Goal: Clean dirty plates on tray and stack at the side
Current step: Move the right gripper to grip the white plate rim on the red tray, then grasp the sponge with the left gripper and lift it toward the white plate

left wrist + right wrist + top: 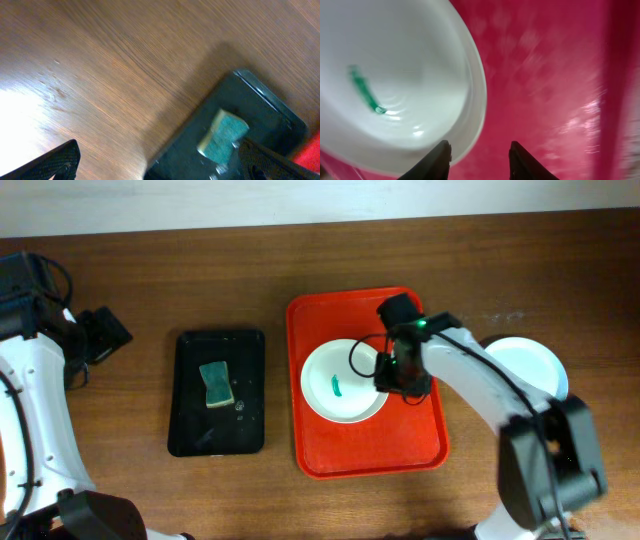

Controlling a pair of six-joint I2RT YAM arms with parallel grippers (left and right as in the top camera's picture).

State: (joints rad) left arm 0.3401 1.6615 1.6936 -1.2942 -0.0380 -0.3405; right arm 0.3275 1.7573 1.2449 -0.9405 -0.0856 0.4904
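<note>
One dirty plate (343, 382), white with a green smear at its centre, lies on the red tray (365, 455). My right gripper (395, 375) is open at the plate's right rim. In the right wrist view its fingers (480, 155) straddle the rim of the plate (395, 85), one finger over the plate and the other over the red tray (545, 75). A second white plate (530, 365) lies on the table right of the tray, partly hidden by my right arm. My left gripper (100, 335) is open and empty at the far left.
A black tray (218, 430) holding a green sponge (216, 383) stands left of the red tray. In the left wrist view the sponge (225, 136) and the black tray (270, 110) are at lower right, beyond my open left fingers (160, 165).
</note>
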